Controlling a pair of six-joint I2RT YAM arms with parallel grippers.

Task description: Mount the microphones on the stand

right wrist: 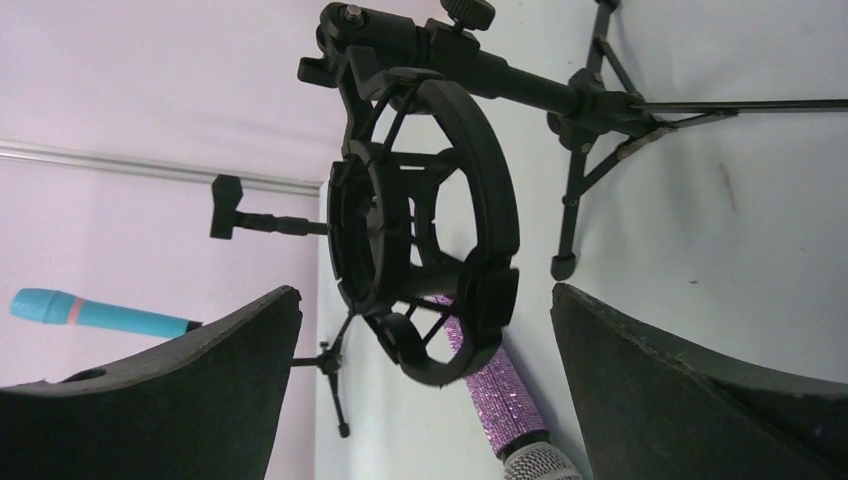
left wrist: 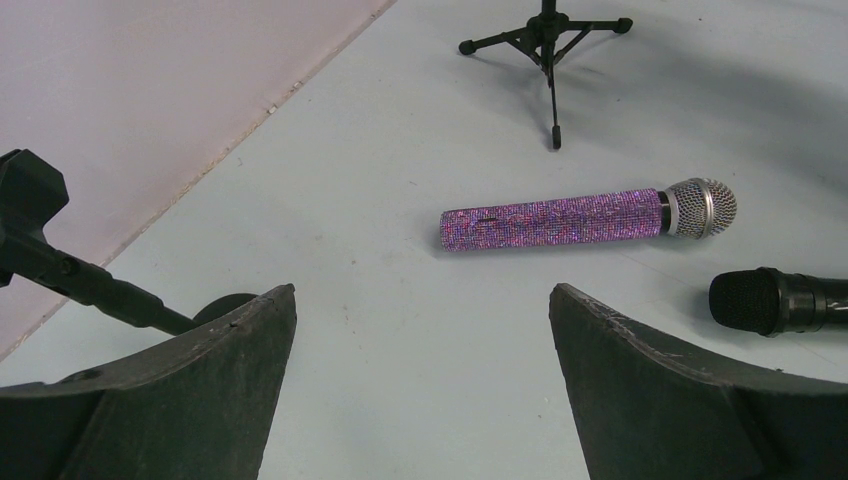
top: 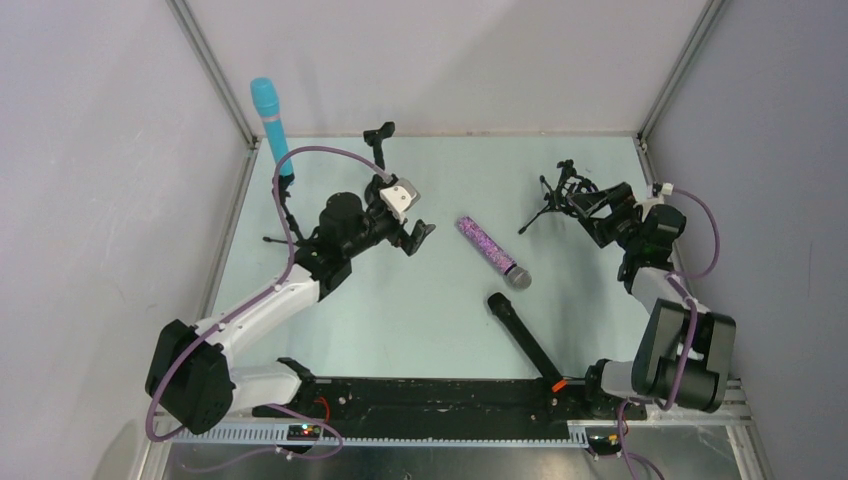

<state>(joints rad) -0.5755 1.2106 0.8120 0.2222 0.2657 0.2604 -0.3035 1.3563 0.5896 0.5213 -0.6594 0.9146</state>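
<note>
The purple glittery microphone [top: 490, 250] lies on the table between the arms, silver grille toward the front; it also shows in the wrist views [left wrist: 556, 219] [right wrist: 497, 386]. The black microphone [top: 524, 339] [left wrist: 779, 300] lies nearer the front, its orange ring [top: 558, 384] by the right arm's base. The light blue microphone [top: 268, 112] [right wrist: 92, 313] stands raised at the back left. A tripod stand with a ring mount [top: 563, 190] [right wrist: 421, 228] sits just in front of my open right gripper [top: 590, 210] [right wrist: 425, 300]. My left gripper [top: 418, 236] [left wrist: 422, 300] is open and empty, left of the purple microphone.
A second black stand with a clip [top: 380, 135] [left wrist: 40, 245] [right wrist: 238, 214] is at the back, behind the left gripper. Walls with metal frame posts [top: 215, 75] close the table on the left, back and right. A black rail [top: 430, 395] runs along the front edge.
</note>
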